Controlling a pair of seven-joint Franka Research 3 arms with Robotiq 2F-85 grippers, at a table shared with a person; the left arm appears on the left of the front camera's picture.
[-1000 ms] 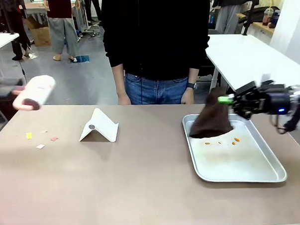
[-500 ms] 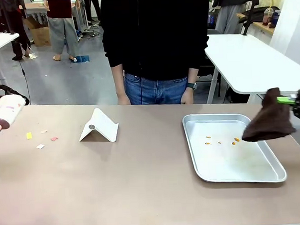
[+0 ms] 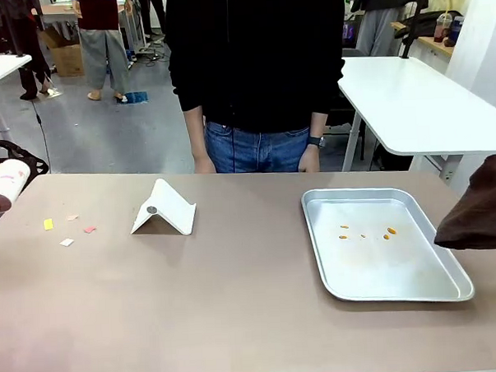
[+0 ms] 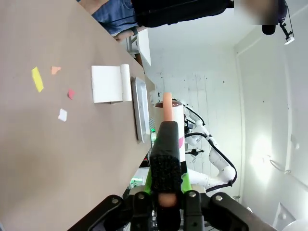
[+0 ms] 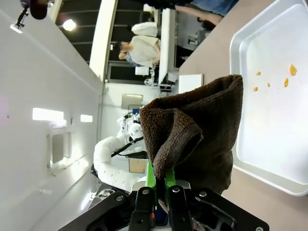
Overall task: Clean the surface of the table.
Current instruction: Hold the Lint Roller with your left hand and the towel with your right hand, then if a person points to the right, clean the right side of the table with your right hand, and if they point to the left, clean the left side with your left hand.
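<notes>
**A:** Status on the table (image 3: 237, 318)?

**B:** Not clean yet, by my read. Four paper scraps (image 3: 48, 223) lie near its 9 o'clock edge, well apart from everything else. There's also a white folded stand (image 3: 164, 209) at 11 o'clock and a metal tray (image 3: 401, 293) at 3. The rest of the taupe top looks bare.

**A:** What's in the tray?

**B:** A few orange crumbs (image 3: 391, 230), in its 12 o'clock half. The floor of it looks dull, maybe smeared; can't tell.

**A:** Grippers?

**B:** Left gripper (image 4: 166, 159) is clamped on the handle of a lint roller (image 3: 4, 185). The roller hangs off the table's 9 o'clock end, clear of the top. Right gripper (image 5: 161, 180) is pinched on a brown cloth (image 3: 482, 217), held up at 3 o'clock just past the tray's rim and touching neither tray nor table.

**A:** So what's left?

**B:** Nearly all of it, I'd say. The scraps need picking up, probably with the roller. The cloth hasn't met the top. Can't say whether the tray crumbs count.

**A:** Any labels or print?

**B:** Nothing readable. The roller has pinkish marks, too blurred to read. The stand is blank apart from one small dark dot. The person (image 3: 259, 70) at 12 o'clock wears a plain dark top.
</notes>
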